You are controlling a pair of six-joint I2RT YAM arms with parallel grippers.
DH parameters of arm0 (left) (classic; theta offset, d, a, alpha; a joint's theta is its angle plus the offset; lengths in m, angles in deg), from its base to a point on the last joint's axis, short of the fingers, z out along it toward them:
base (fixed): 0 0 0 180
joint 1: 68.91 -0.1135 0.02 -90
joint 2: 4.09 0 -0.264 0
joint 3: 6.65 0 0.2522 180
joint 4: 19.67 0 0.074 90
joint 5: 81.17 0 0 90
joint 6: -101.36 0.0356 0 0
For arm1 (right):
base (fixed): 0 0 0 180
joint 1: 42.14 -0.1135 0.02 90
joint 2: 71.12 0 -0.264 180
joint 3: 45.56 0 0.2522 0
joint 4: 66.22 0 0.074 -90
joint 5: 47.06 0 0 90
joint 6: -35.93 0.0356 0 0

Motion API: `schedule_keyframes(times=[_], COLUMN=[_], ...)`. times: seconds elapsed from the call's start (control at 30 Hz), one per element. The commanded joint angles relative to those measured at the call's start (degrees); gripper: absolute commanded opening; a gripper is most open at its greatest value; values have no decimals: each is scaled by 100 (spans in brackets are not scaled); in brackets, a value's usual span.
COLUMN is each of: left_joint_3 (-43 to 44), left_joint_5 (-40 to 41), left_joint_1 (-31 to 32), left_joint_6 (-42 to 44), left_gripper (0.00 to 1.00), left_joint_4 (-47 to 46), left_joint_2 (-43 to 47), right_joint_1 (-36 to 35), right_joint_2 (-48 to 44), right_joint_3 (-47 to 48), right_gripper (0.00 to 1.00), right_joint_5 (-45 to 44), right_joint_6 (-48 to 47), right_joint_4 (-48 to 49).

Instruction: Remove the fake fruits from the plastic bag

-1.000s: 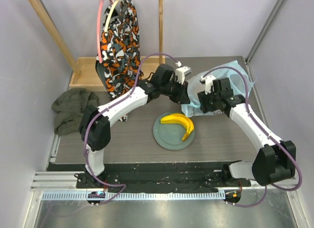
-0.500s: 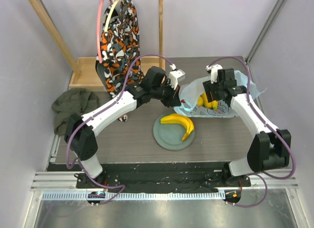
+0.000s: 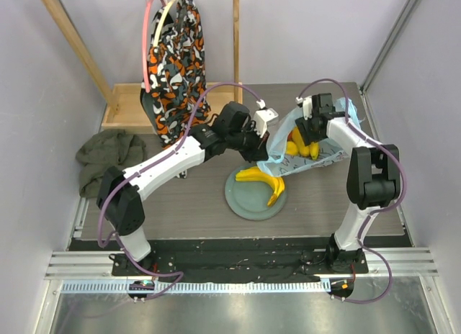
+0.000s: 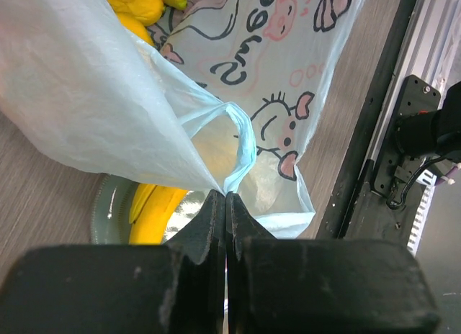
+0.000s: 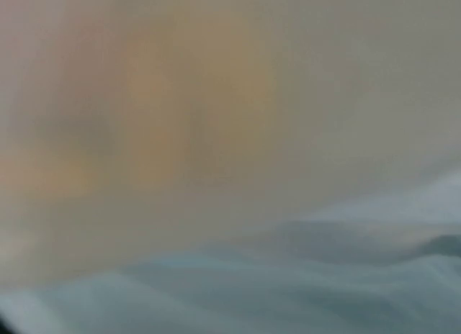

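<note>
The light-blue plastic bag (image 3: 325,158) with the pink cartoon print lies right of centre, its mouth held open. My left gripper (image 3: 266,142) is shut on the bag's handle loop (image 4: 241,143), which it pinches at its tips (image 4: 225,197). Yellow fake fruits (image 3: 301,145) sit inside the bag and also show in the left wrist view (image 4: 137,3). A yellow banana bunch (image 3: 263,180) lies on the grey-green plate (image 3: 241,201). My right gripper (image 3: 307,130) reaches into the bag's mouth with its fingers hidden. The right wrist view is only a blur of yellow and blue.
An orange-black-white patterned cloth (image 3: 173,60) hangs on the wooden frame (image 3: 72,46) at the back left. A crumpled green cloth (image 3: 104,158) lies at the left. The plate (image 4: 108,211) and banana (image 4: 155,211) sit just below the held handle.
My right arm has moved lower from over the bag's mouth and reached in. My left gripper has pulled the handle over, and the bag has opened to show the yellow fruits.
</note>
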Motion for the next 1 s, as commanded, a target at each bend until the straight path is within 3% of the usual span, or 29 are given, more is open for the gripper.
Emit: schedule_keyframes(times=[0.0, 0.13, 0.47, 0.5, 0.53, 0.63, 0.8, 0.9, 0.97], left_joint_3=[344, 555, 1759, 1908, 1953, 1892, 1672, 1505, 1478], left_joint_5=[100, 276, 768, 811, 855, 1005, 943, 1066, 1189], left_joint_1=[104, 219, 193, 184, 158, 131, 43, -88, -220], left_joint_6=[150, 309, 352, 361, 344, 326, 765, 985, 1221], left_gripper=[0, 0, 1, 4, 26, 69, 82, 84, 85], left_joint_4=[32, 41, -117, -74, -47, -21, 321, 401, 489], left_joint_2=[-165, -332, -1053, -1036, -992, -564, 237, 791, 1125], right_joint_1=[23, 93, 137, 137, 128, 137, 137, 137, 137], right_joint_2=[118, -346, -2939, -3097, -3394, -3783, -4364, -4557, -4697], right_joint_3=[215, 23, -426, -461, -531, -471, 20, 1160, 1436], right_gripper=[46, 21, 18, 17, 17, 17, 17, 18, 20], right_joint_5=[253, 728, 1254, 1281, 1282, 1316, 1703, 2580, 3424], right_joint_6=[-331, -674, -1034, -1166, -1254, -1351, -1764, -2210, -2327], right_joint_4=[219, 246, -1317, -1614, -1765, -2380, -3207, -4373, -4631])
